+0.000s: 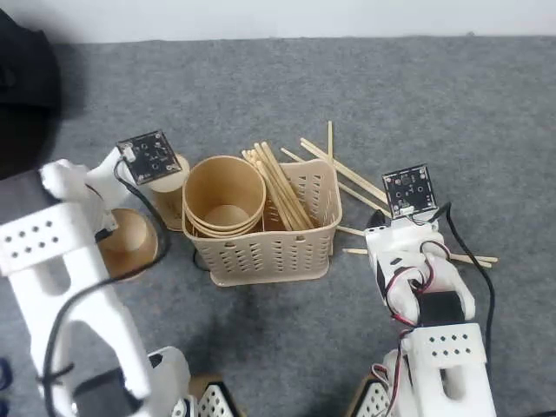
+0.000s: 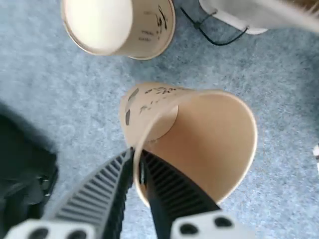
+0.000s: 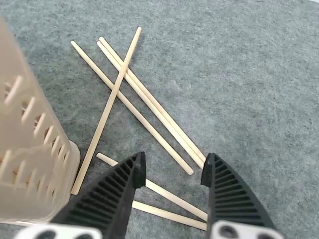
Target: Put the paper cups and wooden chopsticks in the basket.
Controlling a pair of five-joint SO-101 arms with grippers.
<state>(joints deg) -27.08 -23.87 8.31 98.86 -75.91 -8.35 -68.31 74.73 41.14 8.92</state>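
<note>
left pincer (image 2: 137,154) grips a paper cup (image 2: 209,144); right pincer (image 3: 174,159) gapes over chopsticks (image 3: 120,74).

The far half of the table (image 1: 287,78) lies bare but for a black object at its left end, with room there for either arm. Nearer the front edge the basket (image 1: 261,256) is the main block. Inside it stacked cups (image 1: 224,195) fill the left part and a sheaf of chopsticks (image 1: 280,182) leans across the middle, leaving a free pocket at its right end. On the basket's left the gap is crowded: the left gripper (image 2: 135,157) pinches the rim of a held cup (image 2: 209,134), with a second cup (image 2: 119,25) close by. On its right, loose chopsticks (image 1: 347,178) lie flat and crossed — low clutter under the right gripper (image 3: 172,169), whose jaws stand apart.
</note>
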